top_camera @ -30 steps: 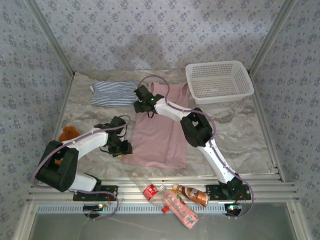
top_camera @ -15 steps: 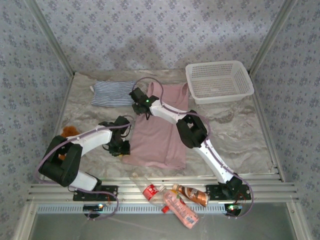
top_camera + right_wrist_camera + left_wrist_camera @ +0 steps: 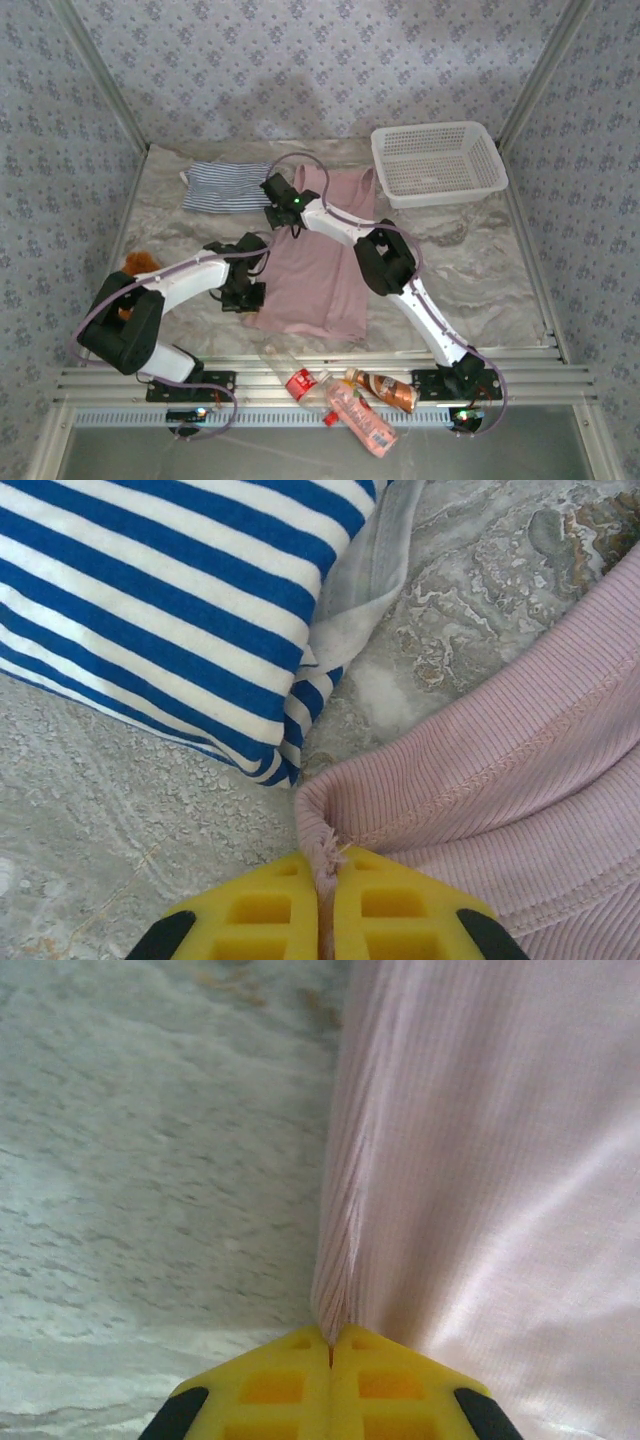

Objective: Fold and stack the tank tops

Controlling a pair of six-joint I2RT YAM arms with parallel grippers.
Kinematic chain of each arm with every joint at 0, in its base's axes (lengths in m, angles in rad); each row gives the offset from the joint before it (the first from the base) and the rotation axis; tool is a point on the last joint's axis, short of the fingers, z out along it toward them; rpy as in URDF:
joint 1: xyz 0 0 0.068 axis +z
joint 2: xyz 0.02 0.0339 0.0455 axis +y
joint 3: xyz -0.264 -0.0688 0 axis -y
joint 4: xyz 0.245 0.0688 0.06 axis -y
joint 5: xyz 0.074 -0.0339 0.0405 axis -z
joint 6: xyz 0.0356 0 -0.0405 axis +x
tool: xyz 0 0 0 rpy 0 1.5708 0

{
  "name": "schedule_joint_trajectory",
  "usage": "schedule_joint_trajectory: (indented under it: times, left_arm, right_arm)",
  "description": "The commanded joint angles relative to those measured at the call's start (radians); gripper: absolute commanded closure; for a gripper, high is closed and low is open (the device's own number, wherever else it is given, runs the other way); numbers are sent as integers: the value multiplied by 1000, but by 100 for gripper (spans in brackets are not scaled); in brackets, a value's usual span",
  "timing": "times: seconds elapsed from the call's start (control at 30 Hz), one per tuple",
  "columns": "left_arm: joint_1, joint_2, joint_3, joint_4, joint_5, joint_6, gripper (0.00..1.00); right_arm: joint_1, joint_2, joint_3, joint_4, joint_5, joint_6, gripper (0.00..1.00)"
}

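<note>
Pink tank top (image 3: pixel 325 270) gripped along one side, left fingers (image 3: pixel 270 1390) clamping its lower edge, right fingers (image 3: pixel 400 910) its underarm corner; a level sideways fold likely follows.

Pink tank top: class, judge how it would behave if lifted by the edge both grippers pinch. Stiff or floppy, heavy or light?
Probably floppy: the pink tank top puckers where the left gripper pinches it. Likely light: thin ribbed cloth lying flat. It may sag between there and the right gripper.
</note>
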Motion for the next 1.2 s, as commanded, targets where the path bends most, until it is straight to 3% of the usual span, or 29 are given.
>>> schedule_joint_trajectory:
  times: [0.0, 0.63, 1.17]
  left_arm:
    - [-39, -50, 61, -78, 20, -23, 100]
    - [-265, 60, 222, -105, -3, -77, 100]
    - [-370, 206, 303, -84, 19, -87, 100]
  right_arm:
    - [-22, -101, -57, 73, -44, 67, 92]
    - [-110, -325, -488, 385, -172, 198, 90]
    - [-173, -399, -660, 466, -210, 259, 86]
